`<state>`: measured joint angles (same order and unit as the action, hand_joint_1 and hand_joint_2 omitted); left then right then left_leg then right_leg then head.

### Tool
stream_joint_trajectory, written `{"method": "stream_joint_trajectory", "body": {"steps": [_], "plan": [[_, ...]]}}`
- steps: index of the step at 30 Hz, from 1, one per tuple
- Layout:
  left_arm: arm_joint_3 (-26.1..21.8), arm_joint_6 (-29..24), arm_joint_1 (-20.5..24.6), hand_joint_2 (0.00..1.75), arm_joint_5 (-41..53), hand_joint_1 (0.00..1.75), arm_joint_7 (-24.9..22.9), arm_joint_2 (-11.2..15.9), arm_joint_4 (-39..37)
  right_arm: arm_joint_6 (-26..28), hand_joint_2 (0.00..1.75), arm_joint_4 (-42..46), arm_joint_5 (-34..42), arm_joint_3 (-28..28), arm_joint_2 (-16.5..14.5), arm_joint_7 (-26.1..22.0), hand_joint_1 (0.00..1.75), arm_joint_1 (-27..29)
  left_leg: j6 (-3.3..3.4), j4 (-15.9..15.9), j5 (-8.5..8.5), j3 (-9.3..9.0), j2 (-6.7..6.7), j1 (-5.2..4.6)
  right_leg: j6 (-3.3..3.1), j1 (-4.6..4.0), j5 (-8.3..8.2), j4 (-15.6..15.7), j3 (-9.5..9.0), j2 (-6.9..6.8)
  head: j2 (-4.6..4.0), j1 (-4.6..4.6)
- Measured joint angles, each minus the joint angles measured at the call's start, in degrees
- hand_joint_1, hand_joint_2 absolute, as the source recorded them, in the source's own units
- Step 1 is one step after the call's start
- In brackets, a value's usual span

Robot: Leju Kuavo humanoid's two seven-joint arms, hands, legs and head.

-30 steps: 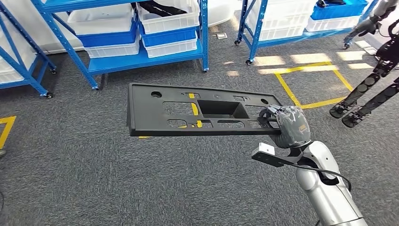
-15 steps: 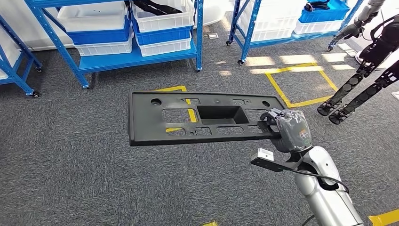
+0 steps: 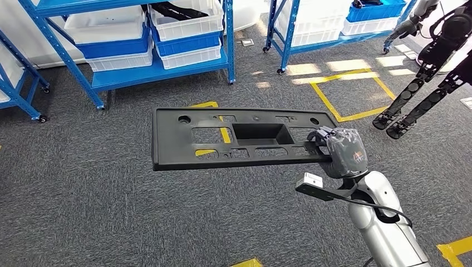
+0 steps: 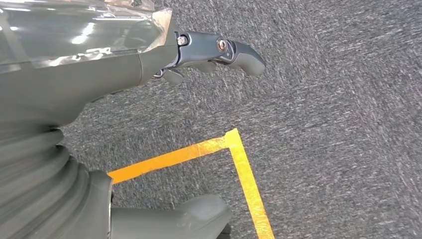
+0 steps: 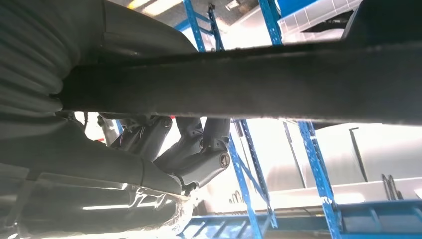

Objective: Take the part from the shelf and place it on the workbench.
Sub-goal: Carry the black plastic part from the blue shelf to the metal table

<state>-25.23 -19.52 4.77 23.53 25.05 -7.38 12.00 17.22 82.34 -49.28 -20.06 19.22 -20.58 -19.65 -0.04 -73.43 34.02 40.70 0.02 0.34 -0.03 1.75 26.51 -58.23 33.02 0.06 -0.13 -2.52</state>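
Note:
A long flat black plastic part (image 3: 183, 142) with a rectangular recess and several cut-outs is held level above the carpet in the head view. My right hand (image 3: 339, 149) grips its right end, fingers hooked through a cut-out. In the right wrist view the part's dark edge (image 5: 259, 84) runs across the picture, with my right hand's fingers (image 5: 199, 154) wrapped against it. My left hand (image 4: 189, 55) hangs over the carpet with nothing in it, fingers (image 4: 239, 52) loosely curled and apart from the thumb (image 4: 189, 216).
Blue shelving racks (image 3: 167, 64) with white and blue bins (image 3: 186, 28) stand at the back. Another rack (image 3: 334, 33) stands back right. A second robot's dark legs (image 3: 423, 94) are at the far right. Yellow tape squares (image 3: 345, 92) mark the grey carpet.
The whole scene has slid across the picture, so the camera has turned and moved; the racks sit further left. The part stays in my right hand in the same pose.

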Motion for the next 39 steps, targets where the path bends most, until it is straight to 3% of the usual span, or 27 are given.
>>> {"method": "stream_joint_trajectory", "body": {"steps": [1, 2, 3, 5, 7, 9, 11, 12, 14, 16, 17, 19, 20, 22, 24, 26, 27, 29, 31, 32, 34, 36, 38, 39], "plan": [[0.0, 0.0, 0.0, 1.75, 0.0, 0.00, -0.1, 0.0, 0.0, -0.1, 1.75, 0.0, 0.1, 0.0, -0.1, 0.1, 1.75, 0.1, -0.30, -1.1, 0.07, 0.29, 0.00, 0.35, 0.15, 0.11, -0.10, 0.0, 0.12, 0.18, 0.00, -0.03], [0.0, 0.0, 0.0, 1.75, 0.0, 0.00, -0.1, 0.0, 0.0, -0.2, 1.75, 0.0, 0.1, 0.0, -0.1, 0.2, 1.75, 0.1, -0.55, 0.2, -1.01, -0.66, -0.05, 0.67, 0.34, 0.27, -0.22, 0.0, 0.18, 0.46, 0.00, -0.01], [0.0, 0.0, 0.0, 1.75, 0.1, 0.00, -0.1, 0.1, 0.0, -0.2, 1.75, 0.0, 0.1, 0.0, -0.1, 0.2, 1.75, 0.1, -0.76, 3.5, -2.75, -2.59, -0.38, 0.99, 0.54, 0.43, -0.32, 0.0, 0.19, 0.81, 0.00, -0.02], [0.0, 0.0, -0.1, 1.75, 0.1, 0.00, -0.1, 0.1, 0.0, -0.2, 1.75, 0.0, 0.0, 0.0, -0.3, 0.2, 1.75, 0.0, -1.05, 11.2, -5.42, -6.91, -2.82, 1.62, 1.07, 0.50, -0.57, -0.1, 0.38, 1.53, 0.00, 0.01], [0.0, 0.1, -0.2, 1.75, 0.1, 0.00, -0.1, 0.2, 0.0, -0.2, 1.75, 0.0, -0.2, 0.0, -0.6, 0.3, 1.75, -0.1, -0.73, 14.6, -5.92, -8.63, -4.41, 1.58, 1.99, 0.31, -1.03, 0.0, 0.89, 2.38, 0.00, 0.17], [0.0, 0.1, -0.3, 1.75, 0.0, 0.00, -0.1, 0.2, 0.0, -0.2, 1.75, 0.0, -0.7, 0.0, -0.7, 0.5, 1.75, -0.1, 0.36, 15.0, -6.26, -8.62, -3.29, 1.03, 3.16, 0.28, -1.71, 0.5, 1.33, 3.47, 0.00, 0.27], [-0.1, 0.1, -0.3, 1.75, -0.1, 0.00, 0.1, 0.3, 0.0, -0.1, 1.75, 0.0, -1.3, -0.1, -0.8, 0.7, 1.75, -0.1, 1.74, 15.9, -7.05, -8.73, -1.87, 0.80, 3.54, 0.38, -1.13, -0.6, 2.40, 3.00, 0.00, 0.44], [-0.3, 0.2, -0.3, 1.75, -0.2, 0.00, 0.2, 0.3, 0.0, -0.1, 1.75, 0.0, -1.5, -0.1, -0.9, 0.8, 1.75, -0.1, 2.30, 16.3, -7.41, -8.70, -1.10, 0.75, 3.36, 0.39, 0.12, -3.0, 3.63, 2.25, 0.00, 0.63], [-0.6, 0.2, -0.5, 1.75, -0.4, 0.00, 0.4, 0.4, 0.0, -0.1, 1.75, 0.0, -1.7, -0.3, -1.2, 0.9, 1.75, -0.1, 2.87, 16.4, -7.71, -8.42, 0.34, 0.42, 2.87, 0.29, 3.59, -10.5, 7.09, 0.89, 0.00, 0.96], [-0.9, 0.1, -0.7, 1.75, -0.6, 0.00, 0.4, 0.4, 0.0, -0.1, 1.75, -0.2, -2.1, -0.6, -1.5, 1.0, 1.75, -0.1, 3.04, 16.4, -7.84, -8.14, 1.73, 0.04, 3.09, 0.14, 5.22, -15.6, 8.94, 0.64, 0.00, 0.97], [-1.0, 0.1, -0.8, 1.75, -0.7, 0.00, 0.3, 0.4, 0.0, -0.2, 1.75, -0.3, -2.3, -0.7, -1.7, 1.1, 1.75, -0.1, 3.07, 16.3, -7.88, -8.06, 2.37, -0.09, 3.41, 0.06, 4.88, -15.1, 8.26, 0.50, 0.00, 0.98], [-1.3, 0.1, -0.8, 1.75, -0.9, 0.00, 0.2, 0.4, 0.0, -0.2, 1.75, -0.5, -2.9, -1.0, -2.2, 1.4, 1.75, -0.3, 2.99, 16.2, -7.89, -8.05, 3.60, -0.25, 4.01, -0.02, 2.63, -7.9, 3.64, -1.15, 0.00, 1.02], [-1.4, 0.1, -0.8, 1.75, -0.9, 0.00, 0.1, 0.4, 0.0, -0.2, 1.75, -0.5, -3.3, -1.2, -2.5, 1.6, 1.75, -0.5, 2.81, 16.0, -7.79, -8.02, 4.17, -0.45, 3.93, -0.26, 1.68, -3.9, 1.26, -2.55, 0.00, 1.07], [-1.5, 0.1, -0.8, 1.75, -0.9, 0.00, -0.1, 0.4, 0.0, -0.2, 1.75, -0.6, -3.7, -1.5, -3.3, 2.1, 1.75, -0.9, 2.28, 15.7, -7.66, -7.97, 5.24, -0.86, 3.00, -0.74, 0.76, 0.4, -1.05, -4.06, 0.00, 1.00], [-1.5, 0.1, -0.8, 1.75, -0.9, 0.00, -0.2, 0.4, 0.0, -0.3, 1.75, -0.7, -4.0, -1.7, -3.8, 2.4, 1.75, -1.2, 1.72, 15.6, -7.71, -7.96, 6.21, -0.88, 1.88, -0.87, 0.37, 0.6, -0.86, -3.03, 0.00, 0.89], [-1.6, 0.1, -0.8, 1.75, -0.9, 0.00, -0.2, 0.4, 0.0, -0.5, 1.75, -0.9, -4.3, -1.8, -4.2, 2.5, 1.75, -1.4, 0.92, 14.5, -6.74, -7.55, 4.73, -0.48, 1.06, -0.44, -0.13, 0.8, -0.69, -1.87, 0.00, 0.87], [-1.6, 0.1, -0.8, 1.75, -0.9, 0.00, -0.2, 0.5, 0.0, -0.5, 1.75, -1.0, -4.5, -1.9, -4.5, 2.5, 1.75, -1.5, 0.51, 12.6, -5.29, -6.74, 3.25, -0.29, 0.63, -0.19, -0.39, 0.9, -0.59, -1.31, 0.00, 0.86], [-1.9, 0.0, -1.0, 1.75, -0.9, 0.00, -0.3, 0.5, 0.0, -0.6, 1.75, -1.3, -4.9, -2.0, -5.2, 2.6, 1.75, -1.9, -0.03, 5.8, -1.26, -3.78, 0.63, -0.02, 0.04, -0.13, -0.79, 0.8, -0.11, -0.09, 0.00, 0.85], [-2.2, -0.3, -1.2, 1.75, -1.1, 0.00, -0.2, 0.5, 0.0, -0.7, 1.75, -1.7, -5.1, -2.3, -5.9, 2.6, 1.75, -2.1, -0.22, 0.1, 0.85, -1.24, 0.10, 0.15, -0.14, -0.25, -1.12, 0.8, 0.38, 1.39, 0.00, 0.86], [-2.3, -0.4, -1.2, 1.75, -1.2, 0.00, -0.2, 0.5, 0.0, -0.7, 1.75, -1.9, -5.2, -2.4, -6.2, 2.6, 1.75, -2.2, -0.20, 0.0, 0.27, -1.29, 0.02, 0.23, -0.13, -0.27, -1.28, 0.8, 0.54, 2.17, 0.00, 0.85], [-2.5, -0.6, -1.2, 1.75, -1.2, 0.00, -0.1, 0.5, 0.0, -0.7, 1.75, -2.3, -5.2, -2.7, -6.5, 2.6, 1.75, -2.6, 0.03, 6.1, -3.38, -4.56, -0.93, 0.46, 0.12, -0.24, -1.59, 0.7, 0.69, 3.75, 0.00, 0.85], [-2.6, -0.6, -1.2, 1.75, -1.2, 0.00, 0.2, 0.5, 0.0, -0.7, 1.75, -2.5, -5.3, -2.9, -6.8, 2.6, 1.75, -3.0, 0.40, 13.3, -5.91, -8.28, -3.56, 0.64, 0.57, -0.32, -1.89, 0.7, 0.89, 5.04, 0.00, 0.91], [-2.8, -0.6, -1.2, 1.75, -1.0, 0.00, 0.5, 0.5, 0.0, -0.3, 1.75, -2.6, -5.2, -2.9, -6.8, 2.6, 1.75, -3.0, 0.93, 15.5, -6.11, -9.37, -4.52, 0.37, 1.24, -0.42, -2.31, 0.8, 1.36, 6.09, 0.00, 0.91], [-2.8, -0.6, -1.2, 1.75, -0.9, 0.00, 0.6, 0.4, 0.0, 0.1, 1.75, -2.6, -5.2, -2.8, -6.7, 2.5, 1.75, -2.8, 1.35, 15.7, -6.34, -9.41, -3.74, 0.15, 1.65, -0.46, -2.56, 1.0, 1.65, 6.66, 0.00, 0.89]]}}
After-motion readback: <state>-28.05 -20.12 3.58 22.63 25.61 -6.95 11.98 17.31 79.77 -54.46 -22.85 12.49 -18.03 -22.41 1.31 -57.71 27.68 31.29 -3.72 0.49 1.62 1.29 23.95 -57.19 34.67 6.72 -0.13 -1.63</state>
